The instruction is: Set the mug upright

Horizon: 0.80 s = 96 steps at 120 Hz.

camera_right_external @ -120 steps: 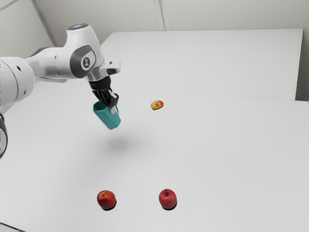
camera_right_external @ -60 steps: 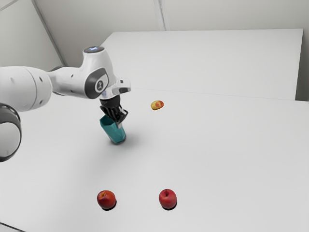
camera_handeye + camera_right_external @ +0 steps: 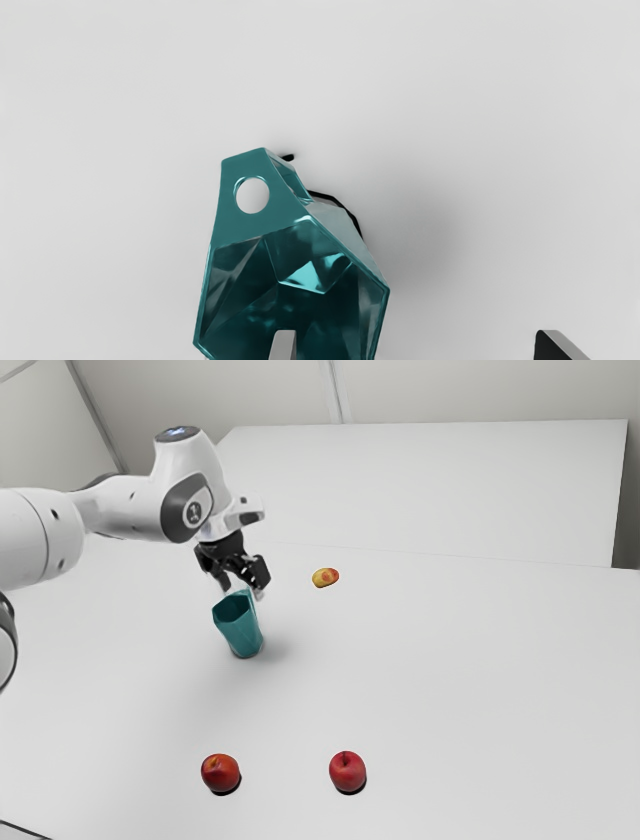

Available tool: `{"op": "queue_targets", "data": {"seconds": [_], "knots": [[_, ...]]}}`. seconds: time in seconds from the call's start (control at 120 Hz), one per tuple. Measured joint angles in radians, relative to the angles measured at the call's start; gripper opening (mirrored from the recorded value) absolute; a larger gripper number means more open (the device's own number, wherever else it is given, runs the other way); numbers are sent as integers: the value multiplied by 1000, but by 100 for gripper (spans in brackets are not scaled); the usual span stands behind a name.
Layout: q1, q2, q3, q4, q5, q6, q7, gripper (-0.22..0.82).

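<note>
- Across the exterior view: one broad white table [image 3: 480,670], crossed by a thin line toward its far part.
- Behind it: pale grey back wall [image 3: 480,390] with an upright seam; side wall [image 3: 40,430] at the exterior view's left, a dark line between the two.
- Container, exterior view: one teal mug [image 3: 240,628], faceted, mouth upward, base at the table, body appearing to lean slightly toward the exterior view's left; whether the base sits flat, cannot be told.
- Gripper [image 3: 243,591], black: just above the mug's mouth, jaws spread, gripping nothing.
- Loose goods: yellow-and-red item [image 3: 325,577], near the mug; orange-red fruit [image 3: 220,772] and red apple [image 3: 347,771], side by side but apart, both well apart from the mug.
- Wrist view, container: mug's open mouth, dark faceted interior with a bright teal patch; handle [image 3: 230,215] pierced by a round hole.
- Wrist view, gripper [image 3: 420,345]: jaws wide apart, one fingertip over the mouth, the other beyond the rim; depth of the first, cannot be told.
</note>
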<state>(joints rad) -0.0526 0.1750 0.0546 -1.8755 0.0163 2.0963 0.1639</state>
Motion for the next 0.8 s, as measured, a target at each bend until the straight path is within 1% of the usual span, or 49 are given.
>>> {"op": "queue_targets", "data": {"seconds": [0.1, 0.35, 0.55, 0.8], "knots": [[0, -21, -2, 67, -7, -65, -6, 54], [-3, -40, -4, 268, -36, -291, -16, 59], [-9, -70, -5, 301, -39, -410, -21, 60], [-9, -81, -3, 303, -55, -466, -25, 60]]}}
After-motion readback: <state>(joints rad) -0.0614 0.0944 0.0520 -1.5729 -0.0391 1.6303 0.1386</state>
